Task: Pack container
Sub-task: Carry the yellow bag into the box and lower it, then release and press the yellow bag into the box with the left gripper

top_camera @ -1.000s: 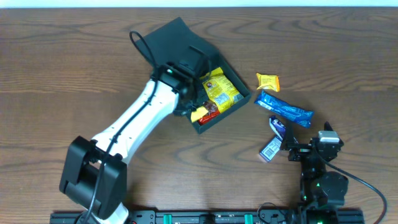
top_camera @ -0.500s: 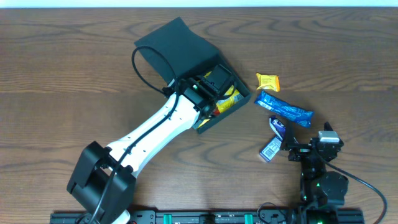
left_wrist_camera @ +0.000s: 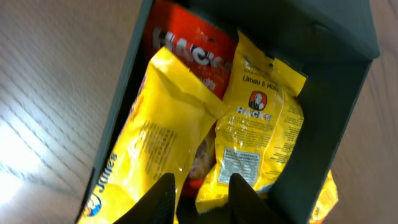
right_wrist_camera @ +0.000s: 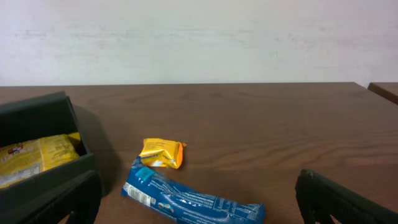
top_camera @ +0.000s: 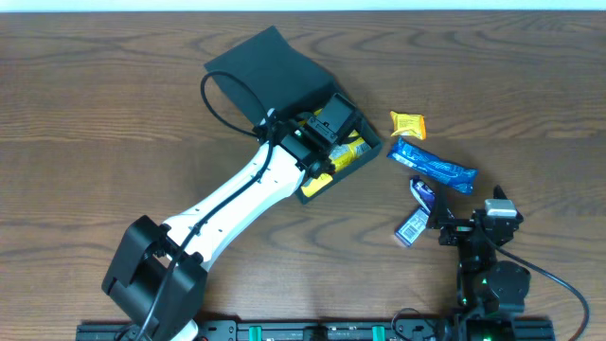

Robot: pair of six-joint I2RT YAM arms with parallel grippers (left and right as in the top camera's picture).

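bright even light, soft shadows

- The overhead camera is looking straight down from well above, taking in nearly the whole table (top_camera: 95, 76).
- The left wrist camera is pointing into the open box (left_wrist_camera: 323, 124) from very close, with snack packets (left_wrist_camera: 261, 137) filling its frame.
- The right wrist camera is sitting low over the table, facing level across it toward the far wall (right_wrist_camera: 199, 37).
- Overhead and right wrist views are sharing the box's corner, the small yellow packet (right_wrist_camera: 163, 153) and the blue bar (right_wrist_camera: 193, 200).
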